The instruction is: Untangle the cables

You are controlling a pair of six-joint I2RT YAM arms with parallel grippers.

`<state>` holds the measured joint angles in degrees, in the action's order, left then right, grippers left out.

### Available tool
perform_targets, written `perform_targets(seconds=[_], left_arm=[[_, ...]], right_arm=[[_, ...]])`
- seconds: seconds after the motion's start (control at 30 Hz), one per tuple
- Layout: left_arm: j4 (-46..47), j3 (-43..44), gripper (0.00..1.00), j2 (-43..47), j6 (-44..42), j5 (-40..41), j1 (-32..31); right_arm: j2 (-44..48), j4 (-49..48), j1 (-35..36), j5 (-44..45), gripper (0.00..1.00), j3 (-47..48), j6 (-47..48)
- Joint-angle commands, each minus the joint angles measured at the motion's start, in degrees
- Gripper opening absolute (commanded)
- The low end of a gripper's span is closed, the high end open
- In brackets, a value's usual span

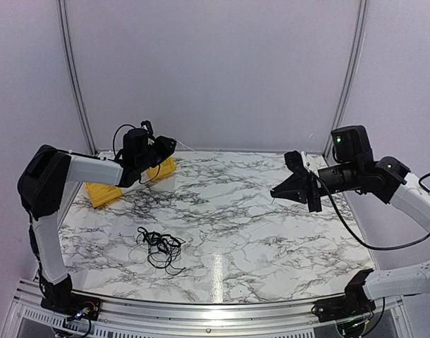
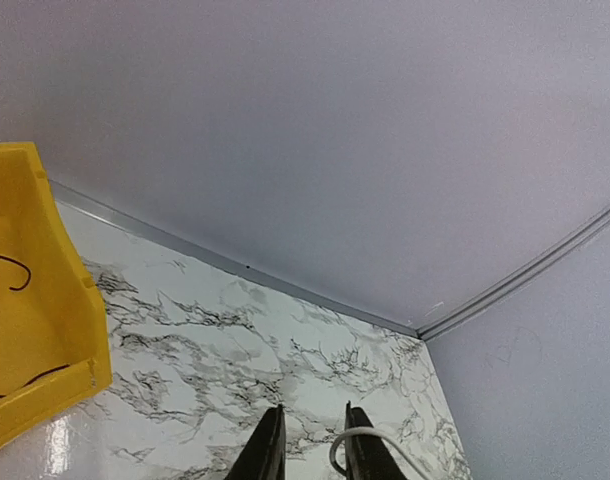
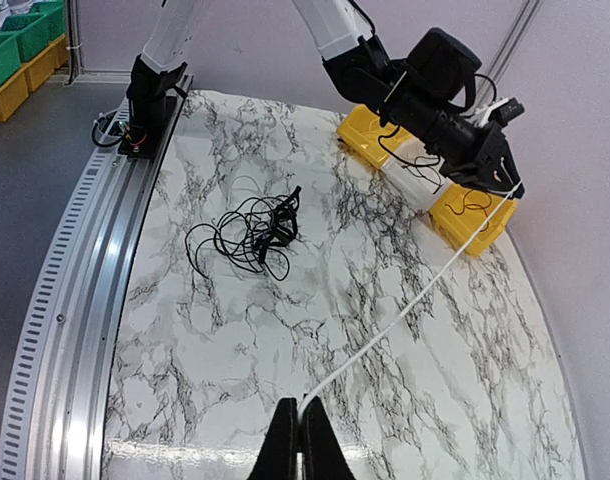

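R jaws were pinched shut on one end of a white cable [image 3: 405,310], which ran taut above the far part of the table [image 1: 271,239] from its right side to L jaws, up by the bin [image 1: 102,193] at the far-left corner. L jaws stood narrow w/ a slit of marble showing btwn the fingers [image 2: 266,455]. A white loop curled by one finger, but whether it was actually nipped I couldn't tell. The tangle [image 1: 161,248] of black cables lay loose on the table toward the near-left corner, well apart from the white line, neither side touching it. A couple of black strands [image 2: 10,270] showed inside the bin, so prob. the step was dropping the freed white cable in there. To do that well, imo: L wrist view had the bin off to one side of the jaws, not under them, so L needed to stay clear of the bin on release. R needed to stay over the right part of the table, L giving slack first, b/c letting go of a taut line risked it whipping off the table edge or over the bin wall. Best plan was to lay it down end by end, clear of the tangle, then check nothing trailed over the table edge.
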<state>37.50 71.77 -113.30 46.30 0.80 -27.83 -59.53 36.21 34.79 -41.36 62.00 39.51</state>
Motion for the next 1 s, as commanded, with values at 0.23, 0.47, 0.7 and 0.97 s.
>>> perform_targets(seconds=[0.23,0.47,0.7,0.97], left_arm=[[-5.6,-9.2,0.37,8.1,-8.2,5.4,10.4],[-8.4,-11.3,0.41,14.9,-15.1,1.4,12.3],[-6.8,-11.8,0.43,21.3,-25.7,-24.1,1.9],[-6.9,-18.8,0.59,25.2,-35.6,-17.9,-15.4]], right_arm=[[3.2,6.9,-3.2,-7.0,0.0,3.5,3.7],[2.2,0.3,-3.5,-2.9,0.0,-0.6,0.3],[-2.2,-4.5,-3.4,2.9,0.0,0.1,-2.6],[-11.1,-8.1,-3.4,0.8,0.0,1.1,-1.3]])
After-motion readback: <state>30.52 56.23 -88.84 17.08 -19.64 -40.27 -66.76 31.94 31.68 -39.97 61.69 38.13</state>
